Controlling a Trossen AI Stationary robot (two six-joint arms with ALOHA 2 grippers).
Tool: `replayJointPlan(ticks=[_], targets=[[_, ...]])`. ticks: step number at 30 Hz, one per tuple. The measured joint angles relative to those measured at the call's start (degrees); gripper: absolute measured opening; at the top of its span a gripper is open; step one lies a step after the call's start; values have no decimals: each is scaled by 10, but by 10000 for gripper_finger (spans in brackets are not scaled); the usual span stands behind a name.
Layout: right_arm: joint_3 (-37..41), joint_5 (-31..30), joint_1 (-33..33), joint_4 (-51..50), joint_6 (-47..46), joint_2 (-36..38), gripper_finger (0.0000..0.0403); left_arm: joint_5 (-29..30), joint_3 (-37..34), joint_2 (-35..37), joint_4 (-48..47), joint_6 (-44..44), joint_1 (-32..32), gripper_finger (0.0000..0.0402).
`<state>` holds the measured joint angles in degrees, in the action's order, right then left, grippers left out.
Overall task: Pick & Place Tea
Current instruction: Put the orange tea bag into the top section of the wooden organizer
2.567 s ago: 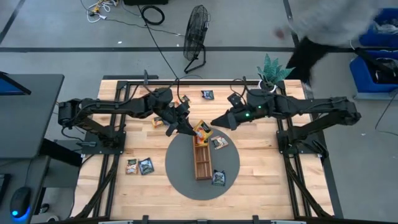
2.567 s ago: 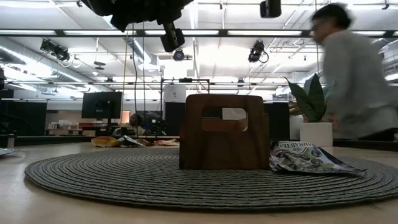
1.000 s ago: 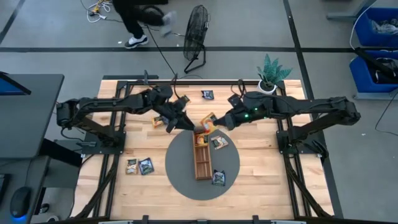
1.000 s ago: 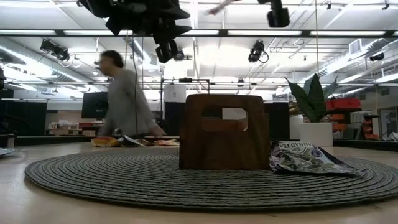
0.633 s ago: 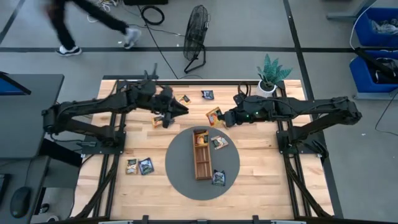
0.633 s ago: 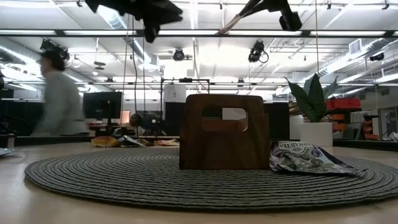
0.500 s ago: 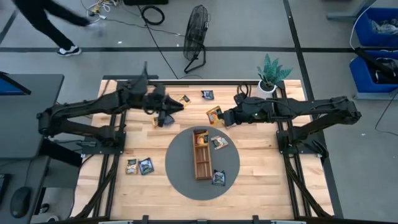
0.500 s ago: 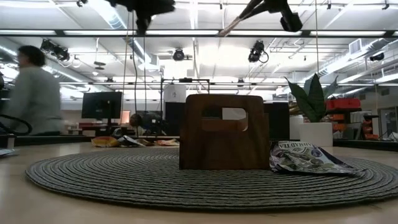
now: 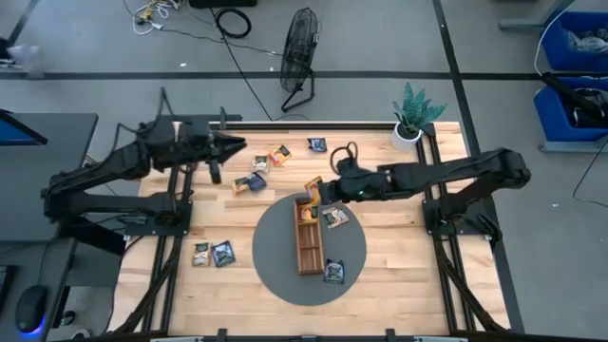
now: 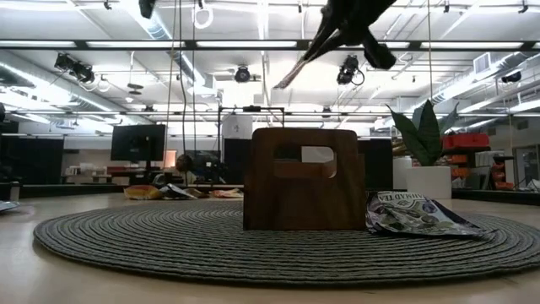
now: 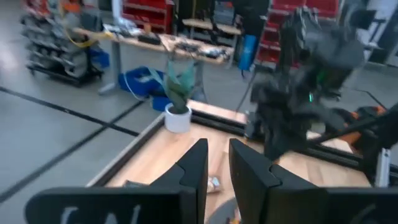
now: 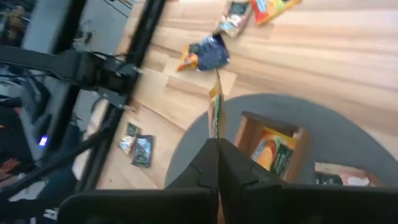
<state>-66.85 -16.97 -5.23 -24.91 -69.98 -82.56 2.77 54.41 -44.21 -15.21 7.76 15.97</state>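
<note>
A pale wooden counter [image 9: 399, 275] stands on a grey floor, with a round grey woven mat [image 9: 271, 252] near its middle. A long wooden divided tray [image 9: 308, 249] lies on the mat; its end compartment nearest the arms holds an orange sachet in tray [image 12: 274, 148]. More tea sachets are scattered about: a sachet beside the tray [image 9: 334, 218] and a sachet at the mat's near edge [image 9: 333, 272] on the mat, a pair of sachets [image 9: 214, 253] on bare wood at the left, and a loose cluster [image 9: 261, 170] plus a dark sachet [image 9: 316, 144] toward the far edge. A potted plant [image 9: 410, 112] sits at the far right corner, and a floor fan [image 9: 301, 47] stands beyond the counter. The low view shows a workshop with ceiling lights and monitors.

The left arm is drawn back over the far-left part of the counter, its left gripper [image 9: 232, 144] raised, away from the sachets. Its fingers [image 11: 194, 168] stand a narrow gap apart with nothing between them.

The right arm reaches across from the right, and the right gripper [image 9: 321, 193] hangs above the tray's far end. Its fingers [image 12: 205, 163] are pinched tight on the held sachet [image 12: 215, 107], an orange one seen edge-on, lifted clear above the tray.
</note>
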Motion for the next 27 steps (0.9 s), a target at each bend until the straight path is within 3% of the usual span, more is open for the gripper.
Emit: replayJointPlan(ticks=[10,27], targets=[[0,1,-12,6,-38,-77,0,19,0,65,-7,-1,0,67],[0,10,-12,1,-93,-150,0,19,0,87,-11,-14,0,67]])
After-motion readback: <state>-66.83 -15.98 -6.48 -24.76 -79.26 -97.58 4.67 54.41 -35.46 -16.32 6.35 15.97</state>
